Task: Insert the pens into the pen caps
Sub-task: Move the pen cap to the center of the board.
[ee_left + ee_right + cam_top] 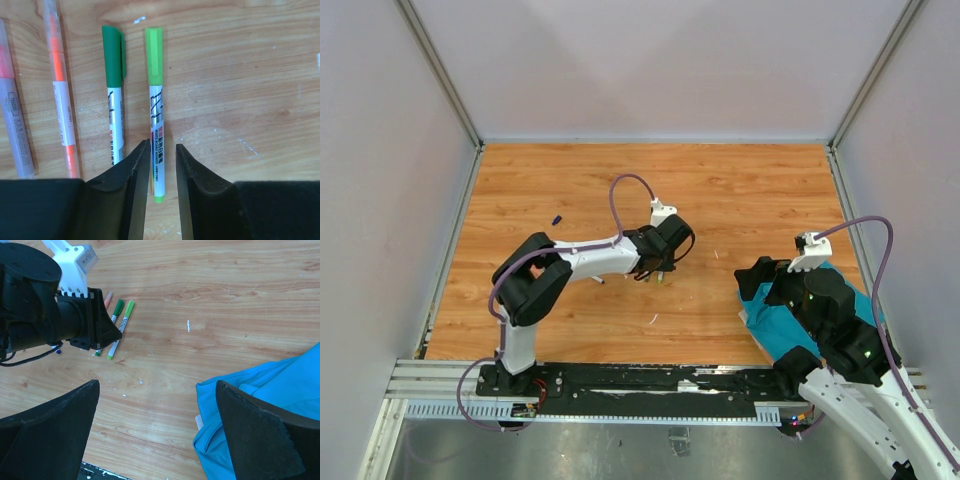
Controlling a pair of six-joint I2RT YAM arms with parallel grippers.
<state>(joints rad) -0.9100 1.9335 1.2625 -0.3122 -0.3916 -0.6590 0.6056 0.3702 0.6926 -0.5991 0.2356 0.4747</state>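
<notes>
The left gripper (162, 148) stands narrowly parted astride the tail of the light-green pen (156, 100), with a slim gap on each side and nothing gripped; I judge it is either taking or releasing the pen. The dark-green pen (114, 95) lies at its 9 o'clock, tail hidden behind a jaw. The right gripper (157, 390) gapes wide and empty by the cloth (270, 405), probably parked clear. The pink pen (12, 120) is cut off

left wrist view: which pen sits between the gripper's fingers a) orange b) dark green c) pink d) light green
d: the light green pen runs down into the gap between the left gripper's fingers; the dark green pen lies beside it, outside the gap.
</notes>
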